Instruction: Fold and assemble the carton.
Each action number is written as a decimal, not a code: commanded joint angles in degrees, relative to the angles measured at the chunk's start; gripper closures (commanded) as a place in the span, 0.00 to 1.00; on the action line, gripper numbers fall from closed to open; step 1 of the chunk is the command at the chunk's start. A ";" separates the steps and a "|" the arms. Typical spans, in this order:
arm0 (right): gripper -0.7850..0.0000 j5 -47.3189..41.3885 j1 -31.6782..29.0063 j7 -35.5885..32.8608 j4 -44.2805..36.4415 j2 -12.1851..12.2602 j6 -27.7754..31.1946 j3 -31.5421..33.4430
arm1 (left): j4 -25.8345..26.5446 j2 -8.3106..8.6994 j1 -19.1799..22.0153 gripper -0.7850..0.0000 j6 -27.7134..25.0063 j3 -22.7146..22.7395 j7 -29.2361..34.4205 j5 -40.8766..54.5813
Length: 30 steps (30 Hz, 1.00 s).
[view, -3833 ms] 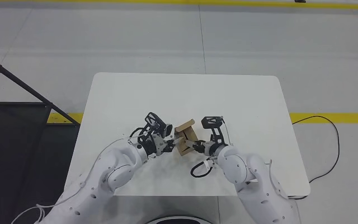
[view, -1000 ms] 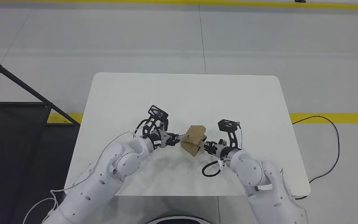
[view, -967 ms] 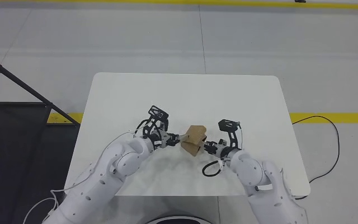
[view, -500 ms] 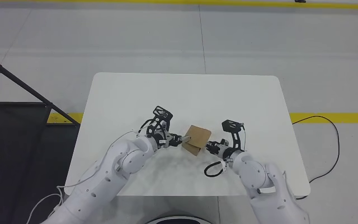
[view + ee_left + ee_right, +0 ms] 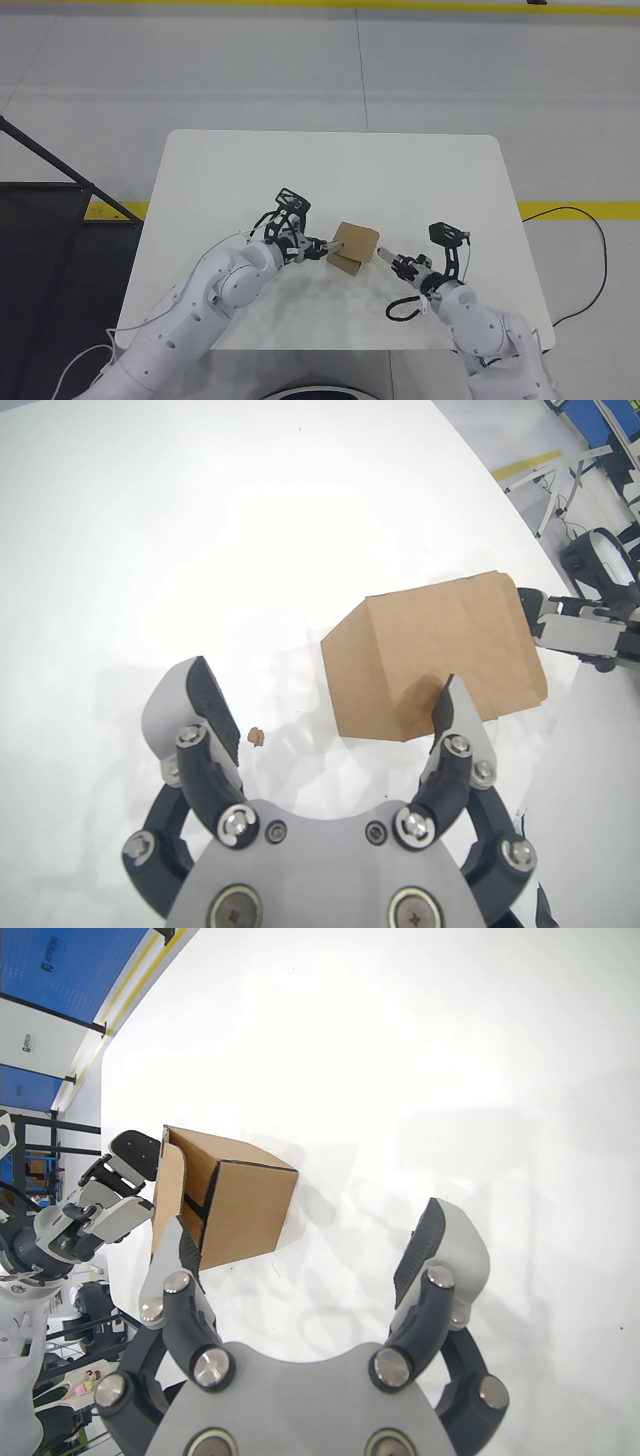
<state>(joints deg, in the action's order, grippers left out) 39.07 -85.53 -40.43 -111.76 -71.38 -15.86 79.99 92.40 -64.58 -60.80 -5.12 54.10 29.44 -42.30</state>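
White table (image 5: 440,170), small brown crumb (image 5: 256,736) on it — yellow floor line (image 5: 585,210), dark mat (image 5: 40,270).

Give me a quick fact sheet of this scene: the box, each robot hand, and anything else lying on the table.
table: white, flat top
carton: brown cardboard, folded into a box shape, resting on the table; a flap at one end stands ajar
left hand: open, one finger against the carton's near corner
right hand: open, at the carton's opposite side; whether it touches is unclear
other: a small brown scrap on the table by the left hand
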 commanded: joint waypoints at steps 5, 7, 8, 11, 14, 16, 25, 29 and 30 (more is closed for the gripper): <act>0.00 -0.64 -1.00 0.79 -0.82 0.14 1.02 0.31 | 0.11 -0.12 -0.49 0.00 -0.72 0.69 0.11 0.17; 0.00 -0.52 -0.81 2.00 -1.28 0.11 1.43 -0.01 | 0.03 -0.19 -0.53 0.00 -0.86 0.76 0.22 0.02; 0.00 -0.53 -1.02 3.18 -1.54 0.06 1.30 -0.09 | -0.03 -0.24 -0.52 0.00 -0.87 0.80 0.24 -0.04; 0.00 -0.25 -1.41 4.17 -2.29 0.05 1.63 -0.63 | -0.09 -0.37 -0.56 0.00 -0.82 0.89 0.40 -0.08; 0.00 1.06 -0.70 2.35 -1.88 0.13 1.40 -1.63 | -0.13 -0.49 -0.60 0.00 -0.90 1.01 0.50 -0.18; 0.00 1.52 0.40 1.06 -1.13 0.15 1.12 -2.27 | -0.12 -0.56 -0.64 0.00 -1.04 1.07 0.43 -0.34; 0.00 2.65 3.17 -1.26 0.98 0.13 0.30 -4.22 | -0.14 -0.88 -0.76 0.00 -1.47 1.31 0.86 -0.80; 0.00 2.74 3.92 -1.83 1.59 0.13 0.15 -4.80 | -0.21 -1.05 -0.80 0.00 -1.62 1.42 0.95 -0.68; 0.00 2.76 4.10 -1.88 1.74 0.13 0.15 -4.93 | -0.19 -1.09 -0.82 0.00 -1.65 1.42 0.97 -0.70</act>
<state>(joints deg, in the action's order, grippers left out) 41.84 -81.59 -42.27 -110.17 -71.25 -15.71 75.17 92.19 -65.63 -61.61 -6.74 55.51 30.40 -42.98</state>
